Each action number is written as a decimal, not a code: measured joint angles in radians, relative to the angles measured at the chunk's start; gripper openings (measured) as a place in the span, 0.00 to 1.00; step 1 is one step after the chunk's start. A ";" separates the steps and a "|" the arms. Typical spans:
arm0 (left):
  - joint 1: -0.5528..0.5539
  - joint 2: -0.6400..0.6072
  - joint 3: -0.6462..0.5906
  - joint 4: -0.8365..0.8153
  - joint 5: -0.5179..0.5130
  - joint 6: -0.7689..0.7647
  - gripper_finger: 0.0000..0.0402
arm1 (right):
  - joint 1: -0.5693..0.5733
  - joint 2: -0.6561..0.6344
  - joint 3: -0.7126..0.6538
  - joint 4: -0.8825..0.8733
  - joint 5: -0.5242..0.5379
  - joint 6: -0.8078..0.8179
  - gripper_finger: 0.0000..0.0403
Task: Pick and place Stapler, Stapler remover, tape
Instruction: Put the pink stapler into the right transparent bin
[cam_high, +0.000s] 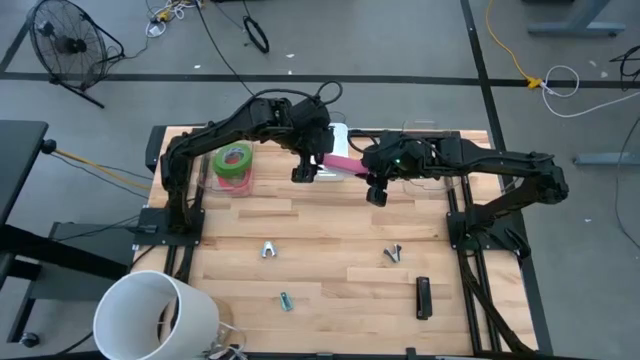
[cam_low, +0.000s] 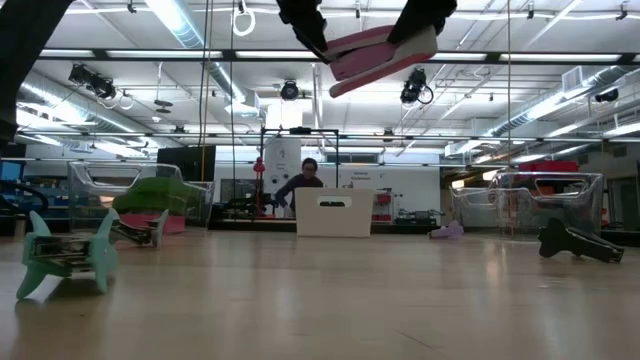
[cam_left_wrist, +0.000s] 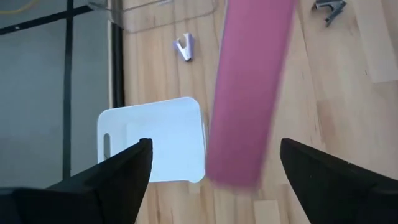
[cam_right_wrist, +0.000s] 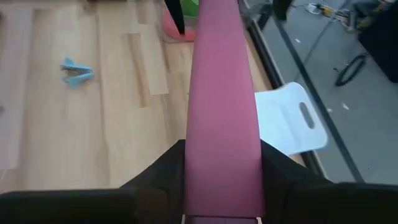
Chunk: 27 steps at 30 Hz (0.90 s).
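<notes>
A pink stapler (cam_high: 343, 165) hangs high above the table's far middle, between my two grippers. My right gripper (cam_right_wrist: 222, 149) is shut on it. My left gripper (cam_left_wrist: 214, 146) is open, with one finger on each side of the stapler's free end (cam_left_wrist: 239, 155) and a gap on both sides. Green and red-pink tape rings (cam_high: 234, 162) lie stacked in a clear bin at the far left. A black stapler (cam_high: 423, 297) lies near the table's near right. Staple removers lie on the wood: two silver ones (cam_high: 269, 249) (cam_high: 393, 253) and a teal one (cam_high: 286, 300). My right gripper pinches the pink stapler's end nearest to it (cam_right_wrist: 222, 186) between its two fingers, one on each long side. The stapler runs straight out ahead, along the fingers, toward my left gripper. It is lifted clear of the table, slightly tilted (cam_low: 380, 50).
A white tray with a handle slot (cam_high: 338, 135) sits at the far middle under the grippers, and a clear bin (cam_high: 430, 150) at the far right. A white bucket (cam_high: 155, 315) stands off the near left corner. A person sits far behind the table (cam_low: 305, 180).
</notes>
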 joint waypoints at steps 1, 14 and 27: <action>0.001 -0.011 0.000 -0.001 -0.001 -0.002 0.87 | -0.002 -0.004 0.000 -0.010 0.006 0.000 0.33; -0.010 -0.119 0.002 0.024 0.007 -0.076 0.79 | -0.047 -0.129 0.000 -0.093 0.057 0.052 0.33; 0.000 -0.128 0.002 0.087 0.149 -0.188 0.31 | -0.071 -0.218 0.000 -0.199 0.105 0.128 0.33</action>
